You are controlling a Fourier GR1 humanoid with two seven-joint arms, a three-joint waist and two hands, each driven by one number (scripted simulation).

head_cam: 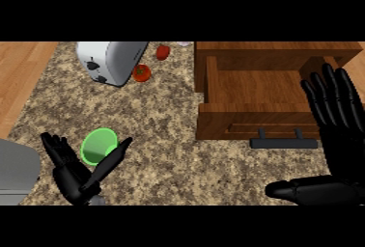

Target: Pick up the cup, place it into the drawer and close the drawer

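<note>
Now closing in: left robot hand (82,169) spread around green cup (99,145), not yet curled; right robot hand (331,108) flat beside open drawer (253,103).

No writing, label, brand, number or sign can be read anywhere: the toaster (108,61) at far left shows only dark knobs and slots on its pale face, and the wooden drawer (257,99) at far right carries a plain front with a dark handle

1 cup (99,145); 1 drawer (249,89); 1 toaster (108,60); 2 small red items; 2 hands (333,103)
</note>
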